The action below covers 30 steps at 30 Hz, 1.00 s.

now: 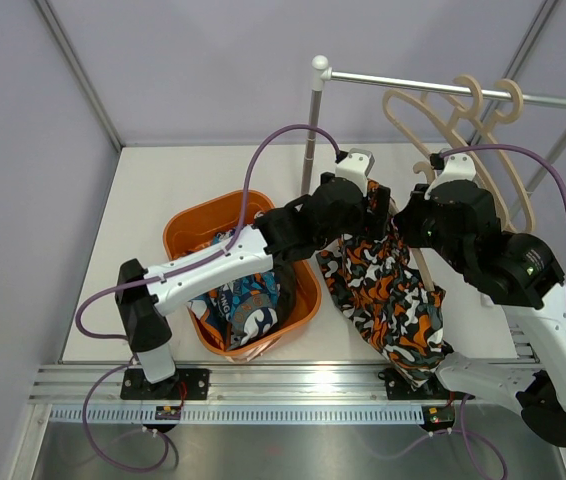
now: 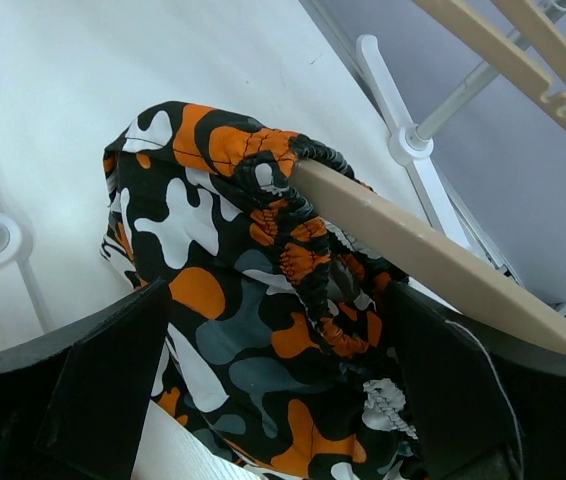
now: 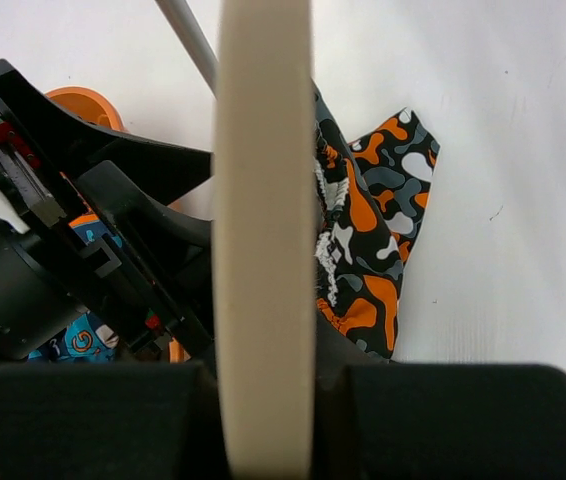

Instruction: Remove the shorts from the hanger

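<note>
Right wrist: right hand (image 3: 263,405) grips hanger (image 3: 263,150); left wrist: left hand (image 2: 283,395) wide astride blotch shorts (image 2: 208,235)

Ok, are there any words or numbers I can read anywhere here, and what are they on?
"G": perhaps one orange letter on the blue swirl-print shorts, in the right wrist view; it may be only pattern.
White marks on those shorts in the orange basket, top view: too blurred to read.
Small label on the left arm's base: too small to read.
No other text shows.
</note>
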Each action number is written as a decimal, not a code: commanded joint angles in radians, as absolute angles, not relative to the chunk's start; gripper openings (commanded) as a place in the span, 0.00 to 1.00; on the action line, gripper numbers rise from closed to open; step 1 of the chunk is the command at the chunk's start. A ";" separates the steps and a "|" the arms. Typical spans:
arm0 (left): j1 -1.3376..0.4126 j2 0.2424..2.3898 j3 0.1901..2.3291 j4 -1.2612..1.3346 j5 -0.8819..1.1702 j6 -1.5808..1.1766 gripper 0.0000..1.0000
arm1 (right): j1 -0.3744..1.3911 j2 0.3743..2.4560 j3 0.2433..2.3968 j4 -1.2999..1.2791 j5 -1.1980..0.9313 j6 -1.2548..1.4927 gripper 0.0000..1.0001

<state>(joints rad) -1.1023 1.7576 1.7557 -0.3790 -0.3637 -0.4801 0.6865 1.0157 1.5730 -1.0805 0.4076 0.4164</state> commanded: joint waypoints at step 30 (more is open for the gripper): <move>-0.917 1.835 1.882 -0.330 -0.434 -0.445 0.11 | 0.698 0.882 1.588 -1.138 0.226 0.434 0.00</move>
